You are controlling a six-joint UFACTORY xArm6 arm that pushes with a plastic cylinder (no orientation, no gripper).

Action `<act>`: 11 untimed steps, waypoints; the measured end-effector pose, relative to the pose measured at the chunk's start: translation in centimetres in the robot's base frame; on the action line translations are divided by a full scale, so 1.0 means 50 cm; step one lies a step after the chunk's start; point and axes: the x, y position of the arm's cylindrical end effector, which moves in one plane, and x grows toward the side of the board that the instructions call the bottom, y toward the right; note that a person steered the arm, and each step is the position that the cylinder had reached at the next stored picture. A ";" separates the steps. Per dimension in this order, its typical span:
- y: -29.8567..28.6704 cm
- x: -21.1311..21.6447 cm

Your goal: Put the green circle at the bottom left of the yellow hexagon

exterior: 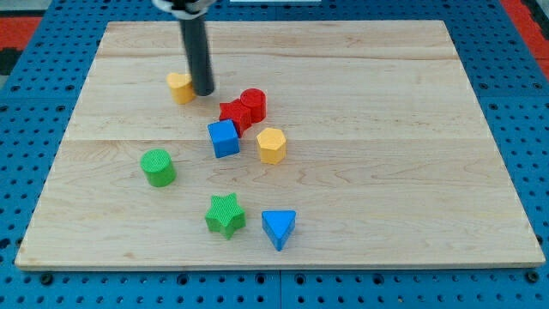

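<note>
The green circle (159,166) stands on the wooden board at the view's left of centre. The yellow hexagon (271,145) stands near the middle, to the circle's right and slightly higher. My tip (203,91) is near the view's top left of the block group. It sits right beside a small yellow block (179,87), on that block's right. The tip is well above the green circle and apart from it.
A blue cube (224,138) sits just left of the hexagon. A red star-like block (233,113) and a red cylinder (253,103) touch each other above it. A green star (225,215) and a blue triangle (279,228) lie near the view's bottom.
</note>
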 end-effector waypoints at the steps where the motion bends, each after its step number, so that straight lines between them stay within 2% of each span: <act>1: -0.097 0.053; 3: -0.093 0.293; 4: -0.061 0.303; 5: -0.104 0.324; 6: -0.064 0.355; 8: 0.073 0.327; 11: 0.081 0.314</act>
